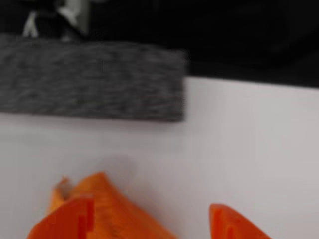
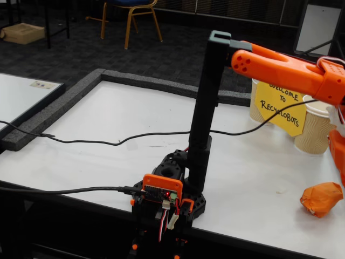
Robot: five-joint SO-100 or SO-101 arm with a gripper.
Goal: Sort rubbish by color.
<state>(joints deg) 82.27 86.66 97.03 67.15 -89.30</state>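
The orange rubbish lump [image 2: 322,198] lies on the white table near its front right corner in the fixed view. My orange gripper [image 2: 338,156] hangs just above and to the right of it, cut off by the frame edge. In the wrist view the gripper [image 1: 149,205] is open, with its two fingers at the bottom edge. The orange lump [image 1: 112,206] sits between them, close against the left finger [image 1: 67,219]. The lump rests on the table and is not held. The green and blue lumps are out of view.
Beige paper cups [image 2: 317,127] and the yellow sign [image 2: 279,105] stand at the table's back right. A black cable [image 2: 108,141] crosses the table. A grey foam border [image 2: 54,105] edges it and also shows in the wrist view [image 1: 89,82]. The arm's base [image 2: 172,189] stands at the front edge.
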